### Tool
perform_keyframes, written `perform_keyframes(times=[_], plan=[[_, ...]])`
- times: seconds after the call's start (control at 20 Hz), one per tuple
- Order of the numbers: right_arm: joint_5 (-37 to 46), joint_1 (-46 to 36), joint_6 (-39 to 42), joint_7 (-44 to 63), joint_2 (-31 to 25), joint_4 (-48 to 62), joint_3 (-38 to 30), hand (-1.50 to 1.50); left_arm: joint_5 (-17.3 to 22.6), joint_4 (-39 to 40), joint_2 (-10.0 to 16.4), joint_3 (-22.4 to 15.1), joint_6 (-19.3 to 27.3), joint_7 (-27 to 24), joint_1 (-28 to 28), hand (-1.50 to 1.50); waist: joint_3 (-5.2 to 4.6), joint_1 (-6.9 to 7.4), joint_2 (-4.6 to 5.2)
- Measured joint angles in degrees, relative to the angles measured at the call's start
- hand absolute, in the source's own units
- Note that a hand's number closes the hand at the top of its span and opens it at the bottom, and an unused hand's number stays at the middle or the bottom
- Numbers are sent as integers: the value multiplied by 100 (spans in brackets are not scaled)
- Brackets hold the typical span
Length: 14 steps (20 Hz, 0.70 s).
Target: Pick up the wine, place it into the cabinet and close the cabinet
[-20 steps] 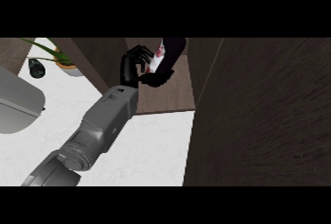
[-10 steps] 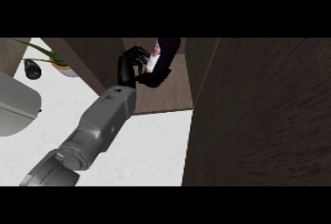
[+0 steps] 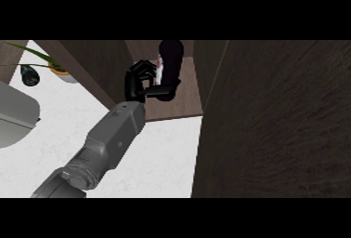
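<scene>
Far left: a potted plant [image 3: 58, 69] stands on the white surface [image 3: 165, 153]. Centre: the left hand [image 3: 140, 81], fingers and thumb curled round the wine [image 3: 170, 58], holds it inside the open cabinet [image 3: 185, 100], at the near shelf edge. Right: the dark cabinet door [image 3: 274, 121].

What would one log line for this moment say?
left hand: curled round wine bottle | wine bottle: inside cabinet | cabinet door: open | right hand: not in view
</scene>
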Motion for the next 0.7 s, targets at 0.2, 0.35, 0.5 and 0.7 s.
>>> perform_keyframes(times=[0.2,0.35,0.5,0.7], plan=[[-16,45,13,-40,57,4,20,-150,118,-23,-14,47,-285,-59,242,150,0,-66,-12],[-28,34,20,-49,100,4,77,-150,202,-60,-19,58,-406,-180,385,150,-3,-142,-13],[-40,21,38,-63,116,19,109,-150,281,-57,-22,40,-573,-192,546,150,-5,-180,-19],[-91,1,60,-86,133,31,61,-150,368,-50,-23,-20,-710,-276,793,150,-7,-244,-22]])
